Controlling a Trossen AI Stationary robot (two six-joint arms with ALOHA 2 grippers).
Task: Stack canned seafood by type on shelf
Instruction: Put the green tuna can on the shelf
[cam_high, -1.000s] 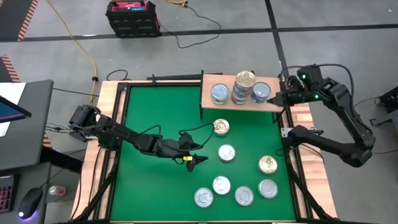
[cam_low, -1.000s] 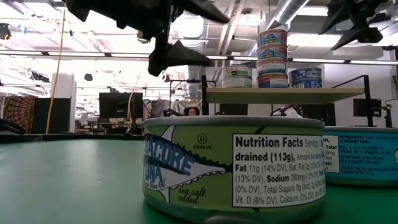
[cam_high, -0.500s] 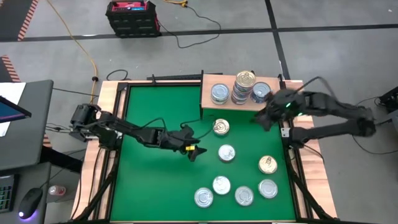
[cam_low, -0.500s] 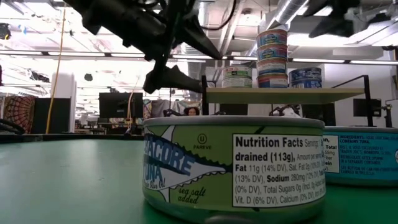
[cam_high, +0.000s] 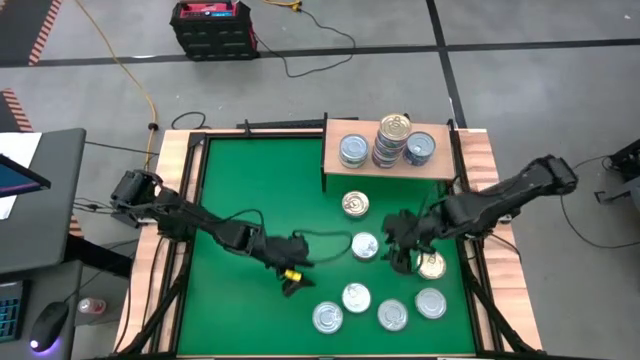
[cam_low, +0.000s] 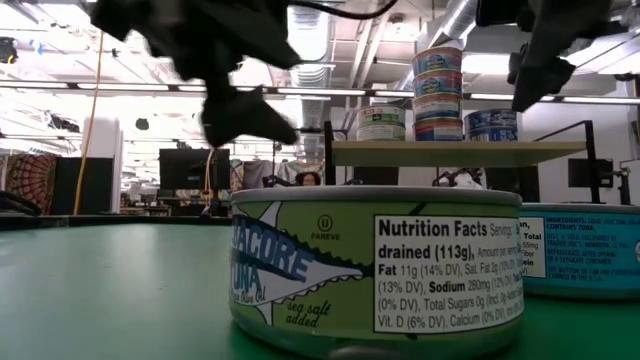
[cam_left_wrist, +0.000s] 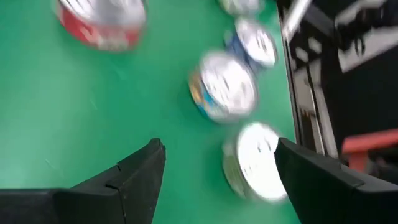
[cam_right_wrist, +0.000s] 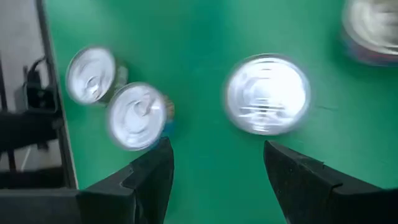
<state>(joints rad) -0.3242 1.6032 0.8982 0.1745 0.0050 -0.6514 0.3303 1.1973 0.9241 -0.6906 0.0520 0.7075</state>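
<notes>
The shelf (cam_high: 385, 168), a light-wood board on black legs, stands at the table's far right. It bears a single can (cam_high: 353, 150), a stack of cans (cam_high: 393, 140) and another can (cam_high: 421, 147). Several more tins lie lid-up on the green table, among them a gold one (cam_high: 355, 205), a silver one (cam_high: 364, 246) and a gold one (cam_high: 432, 266). My right gripper (cam_high: 400, 250) (cam_right_wrist: 214, 152) hovers open between those last two. My left gripper (cam_high: 291, 284) (cam_left_wrist: 217, 155) is open above the mat, left of the near cans (cam_high: 356, 297).
A large green-labelled tuna can (cam_low: 375, 265) stands right in front of the low camera, with a blue one (cam_low: 580, 250) beside it. Black rails (cam_high: 180, 230) border the mat. The left half of the mat (cam_high: 240, 180) holds no cans.
My right gripper has swung from beside the shelf's right end toward the near edge and the left. It has sunk and rolled, and now hangs over the loose cans. My left gripper has tipped and moved toward the near edge.
</notes>
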